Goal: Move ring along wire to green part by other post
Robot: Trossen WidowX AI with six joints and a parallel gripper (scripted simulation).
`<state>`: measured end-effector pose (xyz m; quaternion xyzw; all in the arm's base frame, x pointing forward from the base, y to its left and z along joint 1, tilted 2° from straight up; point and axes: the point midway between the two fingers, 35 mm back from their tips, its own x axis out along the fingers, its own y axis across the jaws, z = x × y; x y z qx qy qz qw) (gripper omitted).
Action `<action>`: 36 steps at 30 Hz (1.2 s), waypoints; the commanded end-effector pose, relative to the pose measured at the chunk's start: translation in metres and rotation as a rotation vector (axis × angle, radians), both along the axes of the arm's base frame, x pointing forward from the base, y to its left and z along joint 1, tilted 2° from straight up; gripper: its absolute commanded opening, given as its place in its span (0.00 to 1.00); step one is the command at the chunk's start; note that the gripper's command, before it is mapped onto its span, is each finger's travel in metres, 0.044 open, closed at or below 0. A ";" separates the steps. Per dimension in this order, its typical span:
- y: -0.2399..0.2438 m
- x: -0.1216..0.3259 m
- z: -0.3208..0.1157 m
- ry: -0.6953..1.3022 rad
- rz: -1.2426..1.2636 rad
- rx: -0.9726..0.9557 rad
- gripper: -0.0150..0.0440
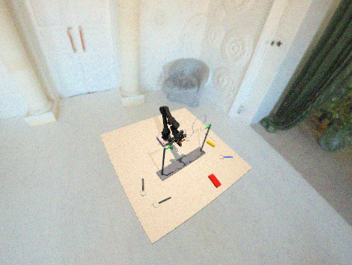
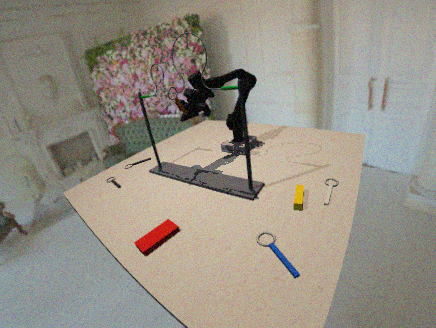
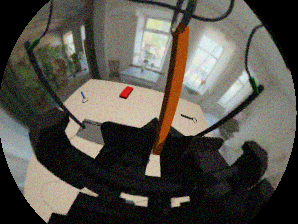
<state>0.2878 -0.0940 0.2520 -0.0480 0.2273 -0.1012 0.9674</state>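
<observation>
The orange handle (image 1: 182,140) (image 2: 179,104) (image 3: 173,87) rises from between the fingers in the wrist view. My gripper (image 1: 180,142) (image 2: 184,105) (image 3: 157,120) is shut on it, high above the base between the posts. The small ring (image 2: 172,88) stands at the handle's far end, near the thin wire (image 2: 206,55); contact and threading are too fine to tell. In the exterior view, one green part (image 1: 169,147) (image 2: 147,96) (image 3: 254,85) is at the left post (image 2: 150,131), the other (image 1: 207,128) (image 2: 229,88) (image 3: 33,45) at the right post (image 2: 248,150). The ring is away from both.
The wire has tall loops near the arm. A grey base (image 1: 169,173) (image 2: 220,186) carries the posts. A red block (image 1: 215,180) (image 2: 157,237), a yellow block (image 1: 211,143) (image 2: 298,197), a blue-handled ring (image 2: 284,260) and several other handled rings lie on the table (image 2: 215,280).
</observation>
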 end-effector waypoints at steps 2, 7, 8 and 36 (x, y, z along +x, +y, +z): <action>0.008 0.000 0.000 -0.004 -0.006 0.039 0.00; 0.016 0.001 -0.001 -0.006 -0.008 0.060 0.00; 0.017 0.001 -0.001 -0.007 -0.008 0.064 0.00; 0.066 0.005 0.001 -0.024 -0.006 0.251 0.00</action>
